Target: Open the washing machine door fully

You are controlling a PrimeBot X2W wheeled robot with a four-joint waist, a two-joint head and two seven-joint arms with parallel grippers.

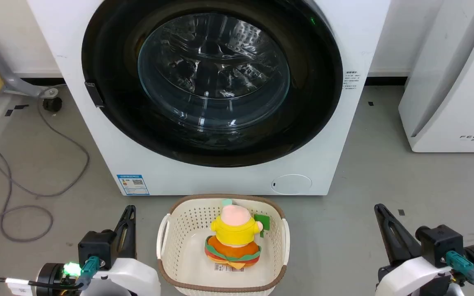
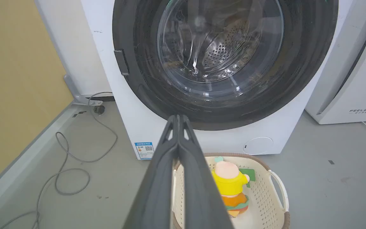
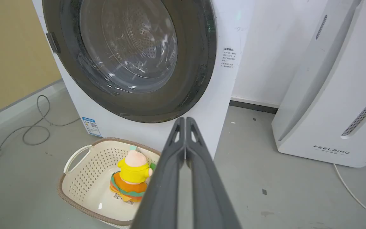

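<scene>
Grey floor [image 1: 389,164] before a white washing machine [image 1: 228,181]; door shut, task not yet begun.

Washing machine door [image 1: 213,74] lies flush against the machine's front, glass bowl facing the robot, the dark catch [image 1: 94,93] on its left edge untouched; the whole swing open is left to do; left tool [image 1: 130,209] and right tool [image 1: 380,207] sit low on either side of the basket, each with fingers pressed together on nothing, well apart from the door; cream perforated laundry basket [image 1: 224,198] stands just before the machine, holding one plush toy [image 1: 233,236] in a yellow top; the drum behind the glass looks empty, though reflections blur it.
</scene>
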